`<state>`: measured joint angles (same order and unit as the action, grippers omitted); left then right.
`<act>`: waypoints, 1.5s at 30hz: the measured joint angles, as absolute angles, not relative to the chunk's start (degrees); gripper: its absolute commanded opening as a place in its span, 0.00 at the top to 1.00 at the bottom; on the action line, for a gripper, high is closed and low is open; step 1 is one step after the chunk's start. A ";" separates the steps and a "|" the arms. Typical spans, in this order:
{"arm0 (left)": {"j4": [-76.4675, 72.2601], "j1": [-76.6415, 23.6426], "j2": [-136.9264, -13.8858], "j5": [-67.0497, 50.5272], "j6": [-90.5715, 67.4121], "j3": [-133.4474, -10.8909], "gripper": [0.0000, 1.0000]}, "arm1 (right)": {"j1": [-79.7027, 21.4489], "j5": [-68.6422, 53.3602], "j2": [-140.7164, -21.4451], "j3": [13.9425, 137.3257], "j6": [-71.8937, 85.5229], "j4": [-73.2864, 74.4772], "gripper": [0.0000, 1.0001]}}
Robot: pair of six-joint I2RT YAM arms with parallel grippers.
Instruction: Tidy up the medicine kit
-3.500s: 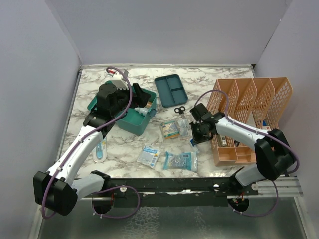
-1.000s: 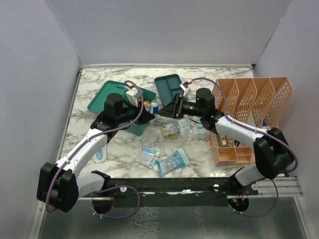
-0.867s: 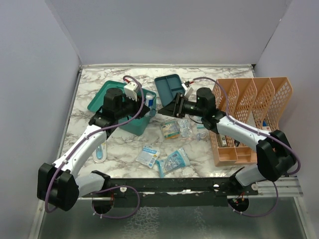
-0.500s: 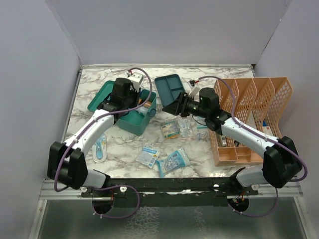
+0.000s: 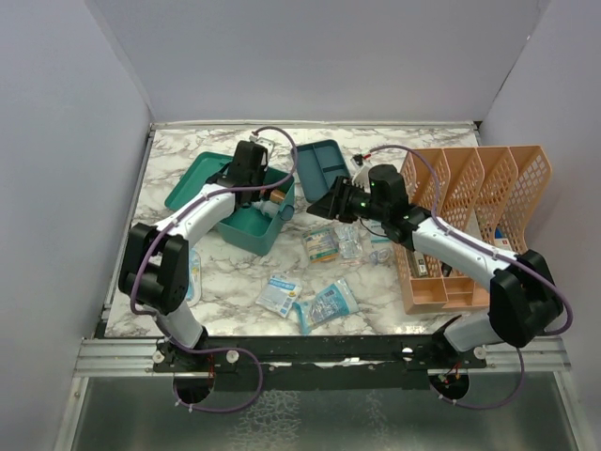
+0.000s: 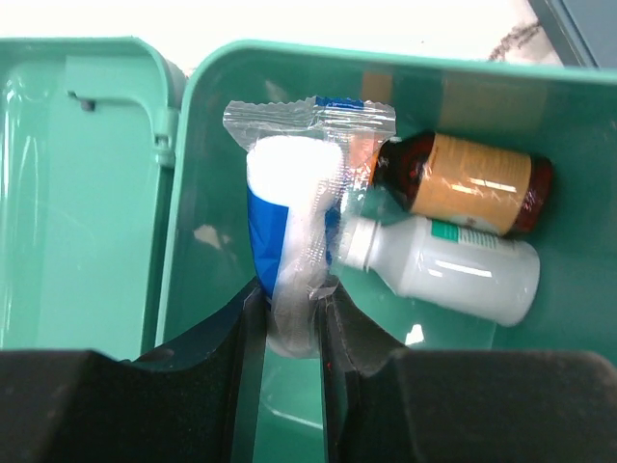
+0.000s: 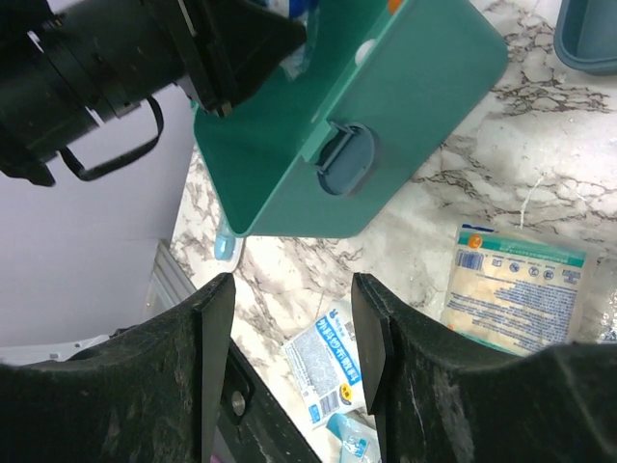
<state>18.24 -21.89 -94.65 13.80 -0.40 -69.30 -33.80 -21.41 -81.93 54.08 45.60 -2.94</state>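
The medicine kit (image 5: 246, 225) is a teal box with its lid (image 5: 195, 180) folded open to the left. Its divided insert tray (image 5: 322, 167) lies on the table to its right. My left gripper (image 6: 292, 318) reaches into the box, shut on a clear packet (image 6: 289, 207) with blue and white contents. Beside the packet in the box lie a brown bottle (image 6: 463, 183) and a white bottle (image 6: 453, 272). My right gripper (image 7: 289, 357) stands open and holds nothing, just right of the box's latch (image 7: 344, 159), above the table.
An orange mesh rack (image 5: 470, 211) fills the right side. Loose packets lie in front of the box: a yellow one (image 7: 516, 289), a blue-and-white one (image 7: 333, 371), and others (image 5: 329, 303). A light-blue item (image 5: 191, 277) lies left of the box.
My left gripper has come down into the box from above it. The right gripper has risen, moved back and to the left, and opened.
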 measured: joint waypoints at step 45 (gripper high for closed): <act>24.60 -22.63 -107.77 22.06 -0.99 -79.61 0.83 | -33.69 -20.91 -85.06 53.28 44.64 -3.01 0.51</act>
<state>24.60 -22.63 -107.77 22.06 -0.99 -79.61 -33.69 -20.91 -85.06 53.28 44.64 -3.01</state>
